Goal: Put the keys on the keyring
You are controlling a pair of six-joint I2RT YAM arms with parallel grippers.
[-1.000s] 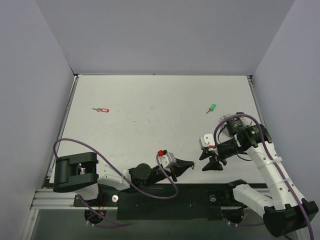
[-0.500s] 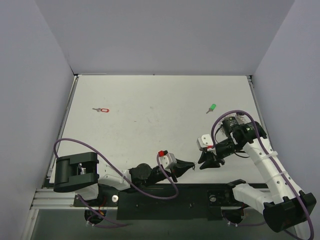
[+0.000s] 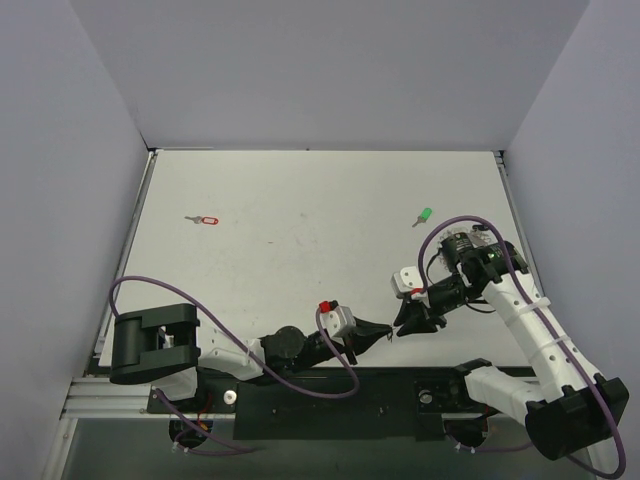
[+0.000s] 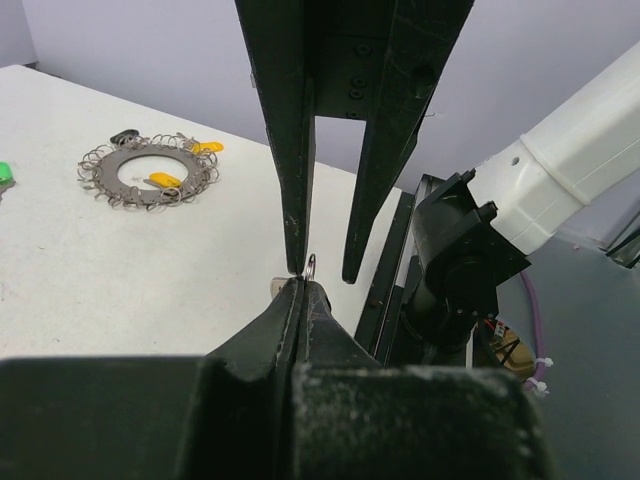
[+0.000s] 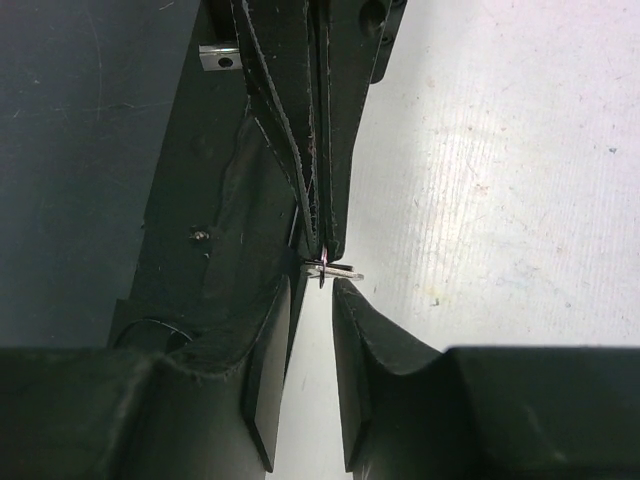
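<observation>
My left gripper [image 3: 388, 326] is shut on a small silver key [image 5: 340, 269] with a tiny ring [image 4: 312, 265] at its tip, near the table's front edge. My right gripper [image 3: 404, 324] meets it nose to nose, open, with its two fingers [image 4: 297, 150] either side of that key and a gap showing between them. The keyring [image 4: 150, 172], a spiky silver circle carrying yellow-headed keys, lies flat behind; in the top view the keyring [image 3: 478, 232] is mostly hidden by the right arm. A green-headed key [image 3: 424, 216] and a red-headed key [image 3: 207, 219] lie loose on the table.
The white table [image 3: 300, 260] is walled by lilac panels on three sides. A black mounting rail [image 3: 350, 400] runs along the near edge, just below both grippers. Purple cables [image 3: 150, 290] loop off both arms.
The right gripper has slid left towards the left gripper's tip and its jaws have narrowed around the held key. The left arm has stayed almost still.
</observation>
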